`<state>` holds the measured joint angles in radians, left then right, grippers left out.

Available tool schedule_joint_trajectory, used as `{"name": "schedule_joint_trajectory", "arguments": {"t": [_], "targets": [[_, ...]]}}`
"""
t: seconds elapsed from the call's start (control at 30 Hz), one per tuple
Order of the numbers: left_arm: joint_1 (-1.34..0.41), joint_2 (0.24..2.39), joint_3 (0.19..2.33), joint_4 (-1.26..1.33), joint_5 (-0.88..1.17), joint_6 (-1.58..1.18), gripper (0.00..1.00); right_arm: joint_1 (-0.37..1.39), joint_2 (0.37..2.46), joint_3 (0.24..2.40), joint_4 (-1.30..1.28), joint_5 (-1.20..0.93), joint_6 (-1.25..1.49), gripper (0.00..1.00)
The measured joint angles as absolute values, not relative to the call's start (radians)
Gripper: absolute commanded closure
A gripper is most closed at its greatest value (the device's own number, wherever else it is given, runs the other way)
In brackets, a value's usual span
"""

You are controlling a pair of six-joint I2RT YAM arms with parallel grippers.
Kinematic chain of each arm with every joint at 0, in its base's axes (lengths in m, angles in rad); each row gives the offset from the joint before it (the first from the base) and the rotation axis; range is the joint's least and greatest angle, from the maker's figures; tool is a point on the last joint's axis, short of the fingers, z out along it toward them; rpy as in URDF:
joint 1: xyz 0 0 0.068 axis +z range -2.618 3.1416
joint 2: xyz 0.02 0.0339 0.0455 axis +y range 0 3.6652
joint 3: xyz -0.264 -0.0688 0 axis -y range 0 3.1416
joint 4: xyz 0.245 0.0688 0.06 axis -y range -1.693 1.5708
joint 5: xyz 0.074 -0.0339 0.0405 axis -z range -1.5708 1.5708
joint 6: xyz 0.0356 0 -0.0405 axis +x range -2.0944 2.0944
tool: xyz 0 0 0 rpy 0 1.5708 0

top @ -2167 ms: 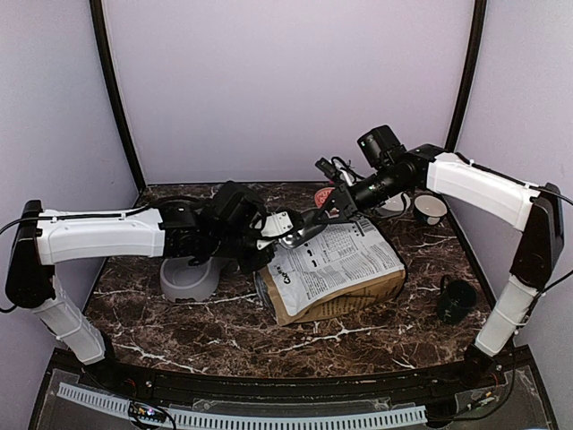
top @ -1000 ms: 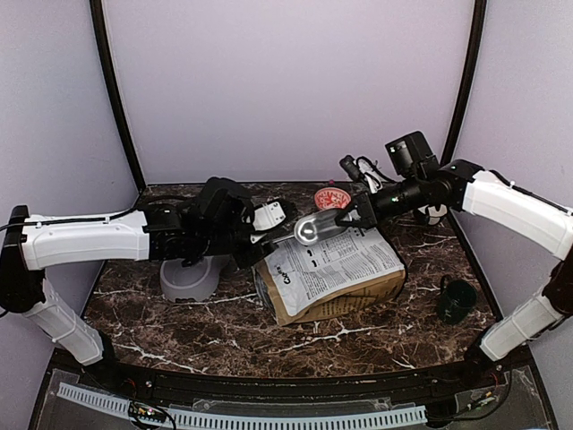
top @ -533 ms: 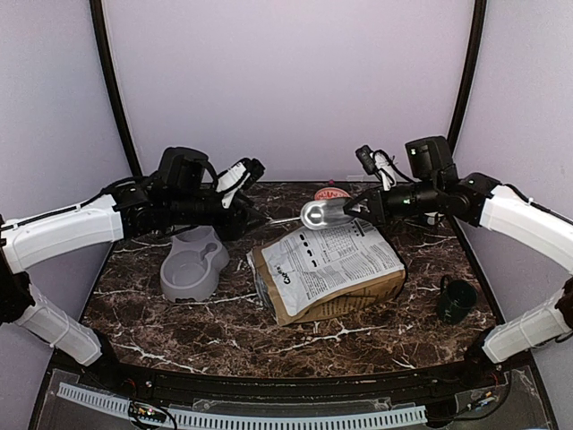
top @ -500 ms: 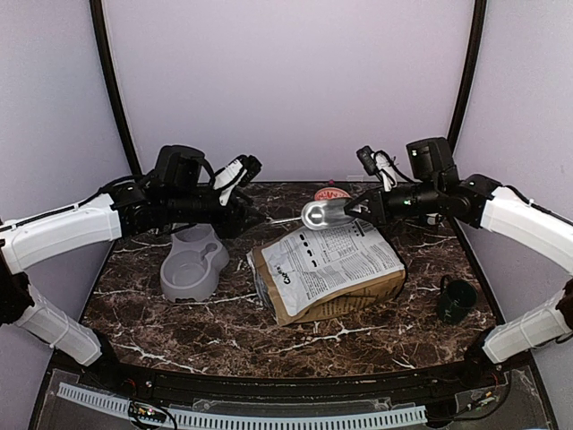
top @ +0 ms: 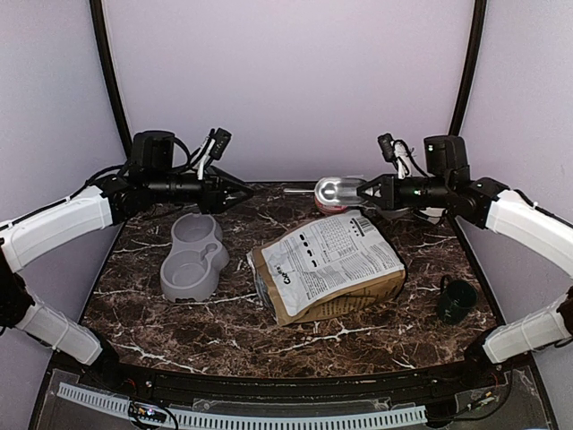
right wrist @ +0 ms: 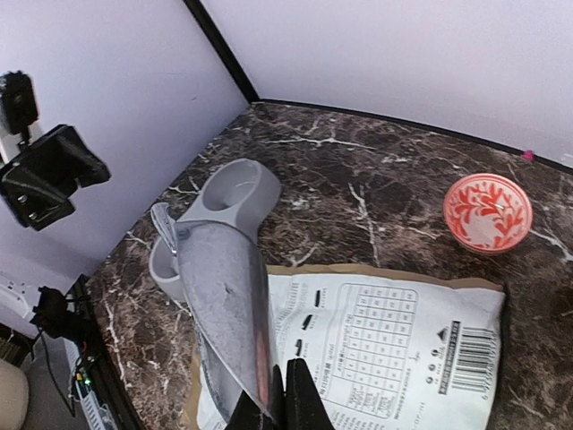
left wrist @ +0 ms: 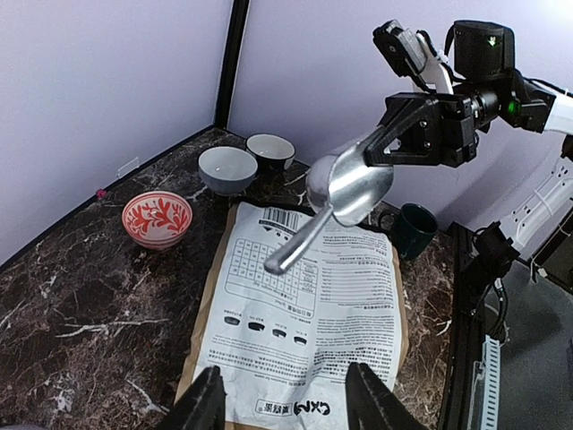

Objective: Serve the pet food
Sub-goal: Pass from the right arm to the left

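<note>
While raised over the worktop (top: 179, 322), clenched right hand (top: 369, 191) on metal scoop (top: 336, 190) at 12 o'clock of flat dog-food bag (top: 327, 269). Held left hand (top: 235, 190) released, empty, at 10 o'clock; saw grey double bowl (top: 191, 260) at 9 o'clock. Could not tell where pet food lay.

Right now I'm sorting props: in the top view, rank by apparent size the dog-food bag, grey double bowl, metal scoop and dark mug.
1. dog-food bag
2. grey double bowl
3. metal scoop and dark mug look alike; the scoop is held raised, so unranked.
</note>
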<state>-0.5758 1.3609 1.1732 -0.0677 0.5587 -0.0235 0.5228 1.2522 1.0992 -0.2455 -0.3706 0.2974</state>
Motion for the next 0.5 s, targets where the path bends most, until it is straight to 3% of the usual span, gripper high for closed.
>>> {"name": "schedule_joint_trajectory", "arguments": {"t": [0.27,0.5], "targets": [[-0.512,1.384,1.173,0.017,0.791,-0.154,0.52,0.522,1.291,1.1,-0.141,-0.622,0.324,1.0],[-0.5,1.434,1.174,0.073,0.939,-0.254,0.52,0.522,1.331,1.111,-0.092,-0.711,0.354,1.0]]}}
